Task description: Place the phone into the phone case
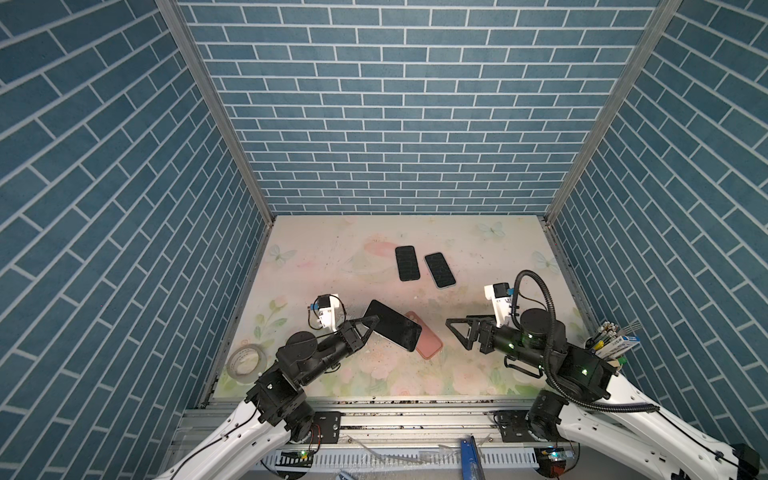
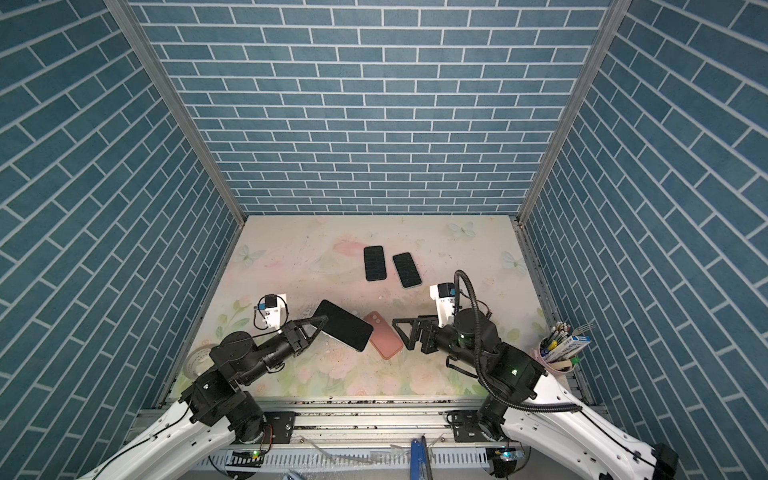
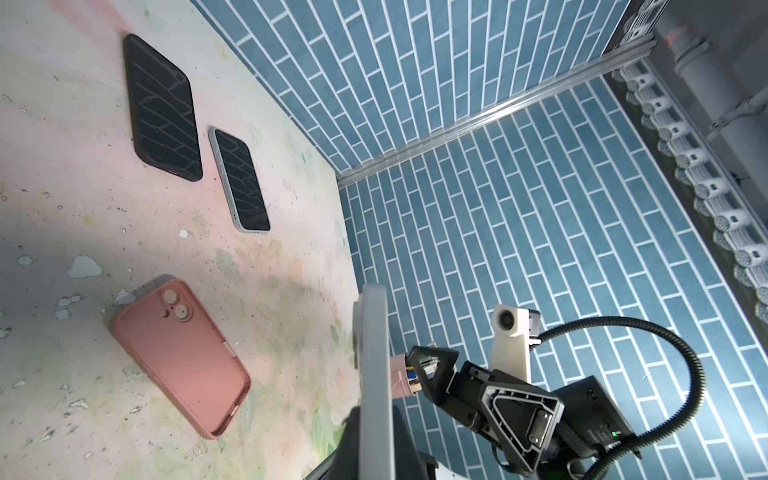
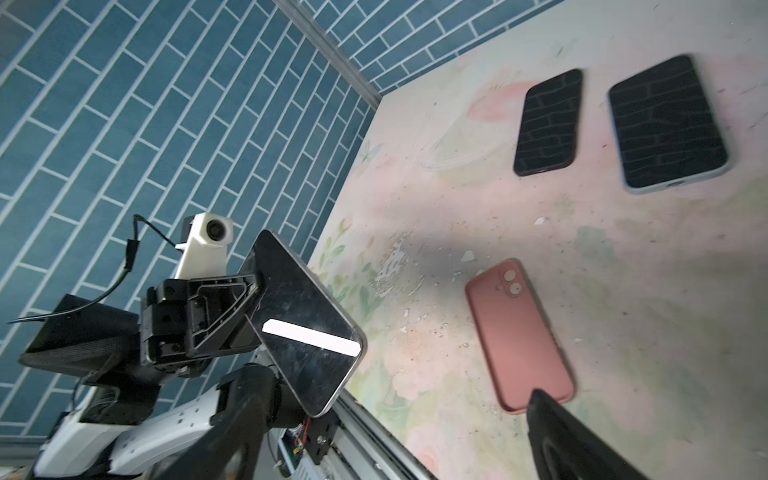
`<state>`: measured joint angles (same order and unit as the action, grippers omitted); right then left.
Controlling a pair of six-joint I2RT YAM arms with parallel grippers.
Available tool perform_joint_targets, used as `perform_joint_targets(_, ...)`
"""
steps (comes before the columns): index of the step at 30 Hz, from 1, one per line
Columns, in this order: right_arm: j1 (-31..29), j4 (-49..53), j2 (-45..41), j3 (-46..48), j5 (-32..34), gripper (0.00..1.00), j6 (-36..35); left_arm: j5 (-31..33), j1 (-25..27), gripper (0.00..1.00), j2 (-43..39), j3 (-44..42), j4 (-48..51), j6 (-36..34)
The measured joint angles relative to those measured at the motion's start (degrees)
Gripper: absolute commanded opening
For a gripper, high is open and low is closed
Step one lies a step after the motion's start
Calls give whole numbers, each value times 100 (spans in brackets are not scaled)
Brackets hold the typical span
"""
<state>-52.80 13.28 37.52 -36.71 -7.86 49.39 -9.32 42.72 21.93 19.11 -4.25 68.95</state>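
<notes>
My left gripper is shut on one short end of a bare black phone, held tilted above the table. The left wrist view shows the phone edge-on between the left gripper's jaws. An empty pink phone case lies open side up on the table. In both top views the phone hides part of the case. My right gripper hangs open and empty just right of the case. The held phone faces the right wrist camera.
Two cased phones lie screen up farther back, one in black and one in light blue. A tape roll sits at the table's left edge. A cup of pens stands at the right edge. Blue brick walls enclose three sides.
</notes>
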Motion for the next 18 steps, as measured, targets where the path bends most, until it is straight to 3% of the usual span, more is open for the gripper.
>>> perform_joint_targets(5, 0, -1163, 485, 345, -798, 91, 505, 162, 0, 0, -28, 2, -365, 144)
perform_joint_targets(9, 11, -2090, 1193, 380, -1539, 72, 940, 216, 0, 0, 76, 2, -640, 345)
perform_joint_targets(15, 24, -3965, 2120, 719, -2194, 67, 1849, 271, 0, 0, 195, -118, -1141, 658)
perform_joint_targets(16, 33, -4177, 2212, 767, -2232, 64, 1965, 278, 0, 0, 197, -153, -1200, 710)
perform_joint_targets(18, 48, -4660, 2430, 824, -2319, 48, 2205, 291, 0, 0, 197, -238, -1327, 815)
